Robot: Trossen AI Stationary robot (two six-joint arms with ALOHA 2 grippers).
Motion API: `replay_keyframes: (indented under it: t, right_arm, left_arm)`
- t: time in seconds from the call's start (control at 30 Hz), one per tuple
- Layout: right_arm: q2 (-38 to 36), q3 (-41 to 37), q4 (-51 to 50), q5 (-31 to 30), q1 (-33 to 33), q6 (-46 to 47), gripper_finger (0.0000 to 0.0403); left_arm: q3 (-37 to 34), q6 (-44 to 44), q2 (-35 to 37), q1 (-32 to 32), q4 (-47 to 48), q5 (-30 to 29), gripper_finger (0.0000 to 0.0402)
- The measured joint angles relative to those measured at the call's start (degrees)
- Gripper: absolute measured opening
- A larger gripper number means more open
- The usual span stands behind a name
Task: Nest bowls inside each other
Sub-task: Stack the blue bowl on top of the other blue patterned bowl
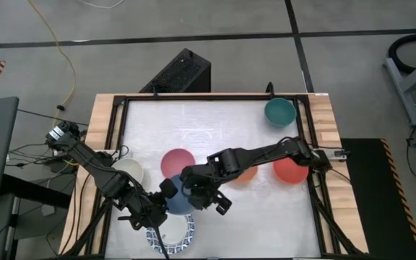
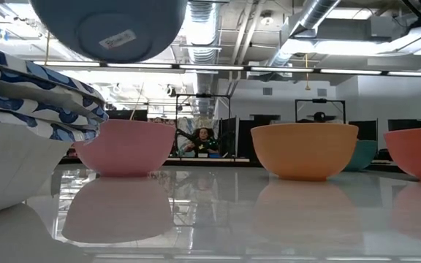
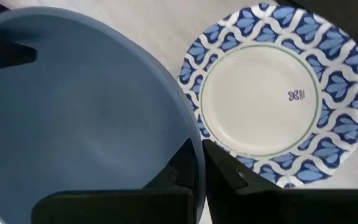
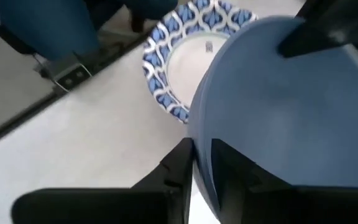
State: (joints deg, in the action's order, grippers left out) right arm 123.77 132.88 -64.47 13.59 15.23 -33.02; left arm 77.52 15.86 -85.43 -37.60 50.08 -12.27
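Observation:
A plain blue bowl (image 1: 178, 203) hangs above the table near its front, its underside with a sticker showing in the low view (image 2: 108, 29). My left gripper (image 1: 166, 189) holds its rim on the left side and my right gripper (image 1: 192, 195) is closing on it on the right, only the left one shut on the rim. Just nearer the front edge, a stack of white bowls with blue-patterned rims (image 1: 173, 236) rests on the table. A pink bowl (image 1: 178, 162), a cream bowl (image 1: 129, 172), an orange bowl (image 1: 245, 174), a red bowl (image 1: 291, 170) and a teal bowl (image 1: 280, 112) stand apart on their bases. My left gripper pinches the blue bowl's rim (image 3: 194, 158), one finger inside the bowl and one outside. The fingers slant down from the table's left. The bowl is lifted clear, mouth up. My right gripper has the opposite part of the rim (image 4: 201, 155) between its fingers, one finger (image 4: 230, 168) inside the bowl and the other outside. It slants down from the table's right. The bowl hangs clear of the table.
My right arm reaches over the orange bowl and hides part of it. A black frame rail (image 1: 316, 188) edges the white table top. Bare table lies in the far middle (image 1: 201, 123) and at the near right (image 1: 266, 224).

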Motion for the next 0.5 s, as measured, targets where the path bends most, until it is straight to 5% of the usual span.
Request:
replay_keyframes:
  t: [0.2,0.5]
  right_arm:
    - [0.3,0.0,-1.7,-3.1,0.3,-1.6,0.0014]
    - [0.1,-0.1,-2.3,-3.9,0.3,0.3,0.0012]
  left_arm:
    - [0.0,0.1,0.0,0.0,0.0,-0.4,0.0000]
    - [0.0,-1.9,0.0,0.0,-0.1,-4.4,0.0014]
